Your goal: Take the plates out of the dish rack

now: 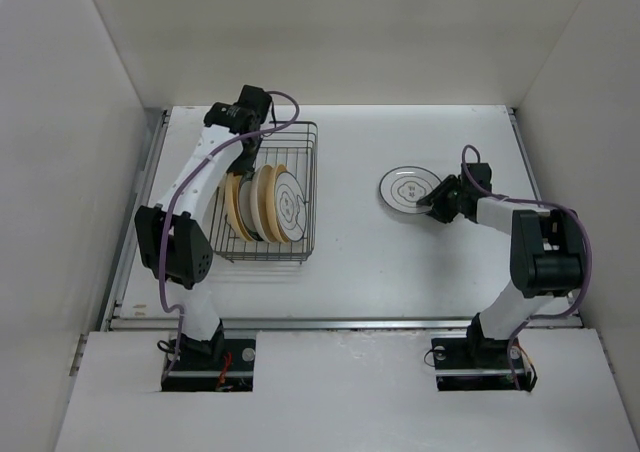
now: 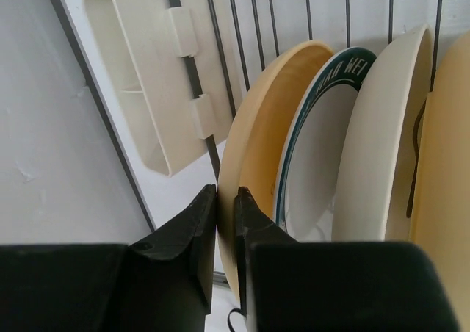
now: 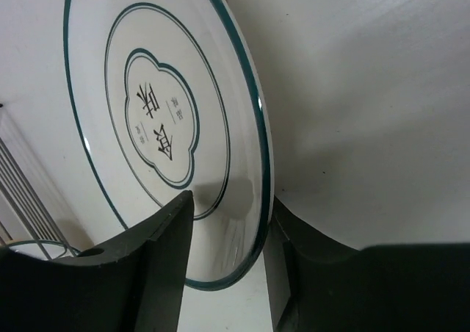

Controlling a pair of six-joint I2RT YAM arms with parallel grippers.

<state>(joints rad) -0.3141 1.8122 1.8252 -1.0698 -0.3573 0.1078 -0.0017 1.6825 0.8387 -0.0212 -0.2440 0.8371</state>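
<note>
Neighbour plates [image 2: 316, 163] stand just beside the yellow-tan plate [image 2: 257, 126] in left gripper [image 2: 224, 200].

The left arm [image 1: 195, 177] rises from its base at the near edge of the table [image 1: 400, 272], folds at a dark elbow close to the left edge, and reaches toward the far-left corner with the wrist tipped downward. The left gripper [image 2: 224, 200] has its fingers [image 2: 192, 233] nearly touching. The rim of a yellow-tan plate [image 2: 264, 126] seems pinched in the slit between them (the contact itself sits in shadow).

The right arm [image 1: 545, 247] bends at its elbow near the right edge and stretches leftward, low over the table. The right gripper [image 3: 231, 200] has its jaws parted, straddling the edge of a white plate [image 3: 147, 89], with a gap showing beside the right finger.
</note>
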